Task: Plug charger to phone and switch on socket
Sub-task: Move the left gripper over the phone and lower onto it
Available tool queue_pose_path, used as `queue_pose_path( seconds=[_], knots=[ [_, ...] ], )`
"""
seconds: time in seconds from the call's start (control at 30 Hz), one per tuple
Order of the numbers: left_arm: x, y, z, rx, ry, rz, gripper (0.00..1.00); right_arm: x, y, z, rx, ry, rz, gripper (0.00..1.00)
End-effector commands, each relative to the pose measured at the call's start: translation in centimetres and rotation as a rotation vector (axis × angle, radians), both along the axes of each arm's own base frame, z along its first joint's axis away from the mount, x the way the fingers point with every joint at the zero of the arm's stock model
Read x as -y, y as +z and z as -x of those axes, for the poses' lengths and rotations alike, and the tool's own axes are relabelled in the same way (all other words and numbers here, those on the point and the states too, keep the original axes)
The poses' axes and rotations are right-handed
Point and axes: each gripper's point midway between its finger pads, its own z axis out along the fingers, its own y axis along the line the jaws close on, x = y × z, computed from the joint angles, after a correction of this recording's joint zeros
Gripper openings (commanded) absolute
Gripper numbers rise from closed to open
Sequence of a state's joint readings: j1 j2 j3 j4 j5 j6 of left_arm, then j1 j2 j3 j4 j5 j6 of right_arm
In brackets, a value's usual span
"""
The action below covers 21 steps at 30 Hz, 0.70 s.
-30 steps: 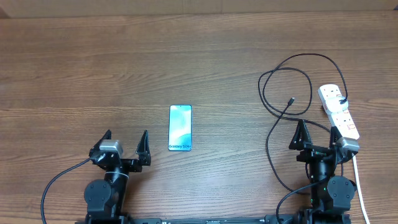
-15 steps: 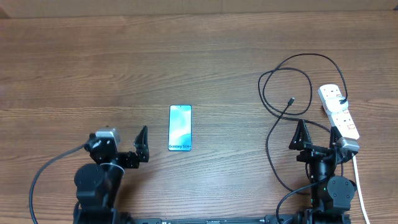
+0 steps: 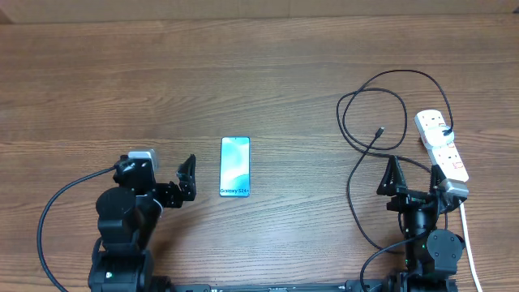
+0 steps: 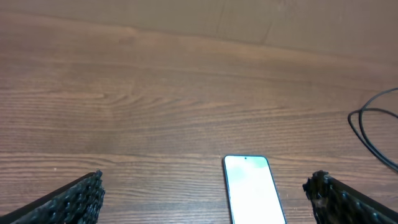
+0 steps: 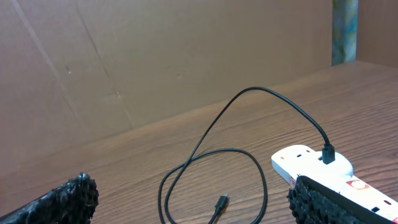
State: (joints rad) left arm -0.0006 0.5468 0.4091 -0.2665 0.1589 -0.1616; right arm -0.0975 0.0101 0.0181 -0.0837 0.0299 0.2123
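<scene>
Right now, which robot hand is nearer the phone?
The left gripper, just beside the phone; the right gripper sits by the socket.

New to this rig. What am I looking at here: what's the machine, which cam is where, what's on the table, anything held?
Two robot arms sit at the near edge of a wooden table: the left arm and the right arm, each ending in two-finger jaws. One picture is from a fixed camera overhead. The other two come from a camera on each wrist; the studded shapes in their bottom corners are that arm's own jaws. On the table lie a phone, screen lit, ahead of the left arm; a looped black charger cable with its free tip lying loose; and a white power strip by the right arm, with the cable's other end plugged in. Both sets of jaws are open and hold nothing.
</scene>
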Motion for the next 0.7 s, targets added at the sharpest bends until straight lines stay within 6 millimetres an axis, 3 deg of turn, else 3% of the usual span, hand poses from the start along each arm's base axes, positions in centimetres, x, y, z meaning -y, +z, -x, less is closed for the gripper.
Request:
queue_pose_path(
  seconds=[0.0, 0.23, 0.67],
  knots=[
    [0.5, 1.1, -0.2, 0.016, -0.019, 0.016, 1.0, 0.0, -0.3, 0.0, -0.001, 0.0, 0.004, 1.0],
    [0.7, 1.7, -0.3, 0.015, -0.034, 0.021, 1.0, 0.0, -0.3, 0.0, -0.001, 0.0, 0.004, 1.0],
    [1.4, 5.7, 0.5, -0.135, -0.09, -0.006, 1.0, 0.0, -0.3, 0.0, -0.001, 0.0, 0.004, 1.0]
  ],
)
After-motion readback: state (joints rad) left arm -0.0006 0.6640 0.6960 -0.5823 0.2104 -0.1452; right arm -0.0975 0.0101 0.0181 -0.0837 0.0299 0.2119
